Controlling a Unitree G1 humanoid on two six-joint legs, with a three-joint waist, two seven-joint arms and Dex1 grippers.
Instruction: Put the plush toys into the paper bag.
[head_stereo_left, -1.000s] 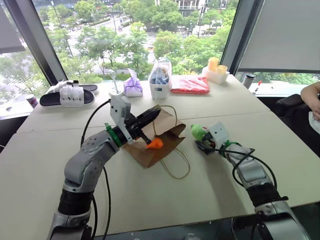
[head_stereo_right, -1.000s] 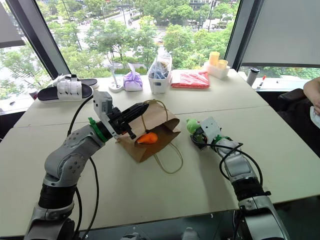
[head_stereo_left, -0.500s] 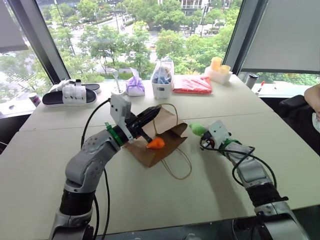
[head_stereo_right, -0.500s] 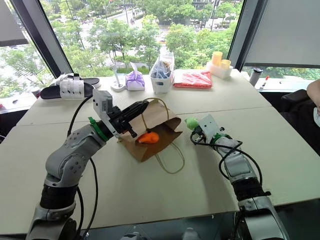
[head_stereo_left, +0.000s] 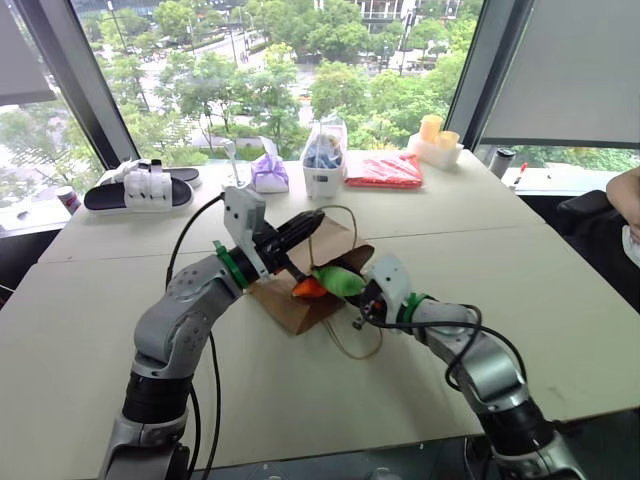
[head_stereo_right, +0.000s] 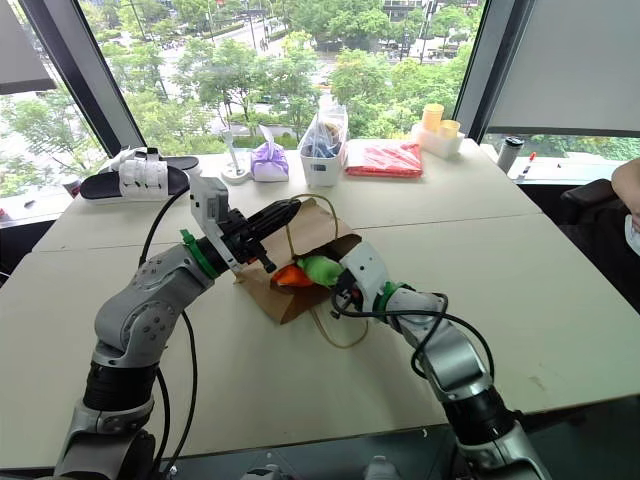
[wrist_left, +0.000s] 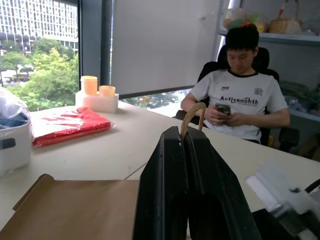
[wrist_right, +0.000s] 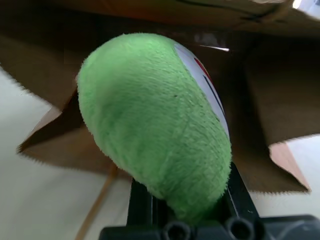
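1. On the left, the left hand is pinched tight on a loop handle of the paper bag, holding the mouth raised off the counter.
2. In the middle, the orange plush toy lies just inside the bag's mouth, touching the green plush toy.
3. To the right, the right hand is clamped narrow on the green toy and presents it at the opening, the bag's dark inside just ahead in the wrist view.
4. Risks, as I judge them: the orange toy sits at the lip, so a push from the green one could roll it back out onto the counter.
5. The green toy bulges well past the fingers; letting go too shallow would leave it on the bag's edge.
6. If the handle slips or tears, the mouth would sag shut.
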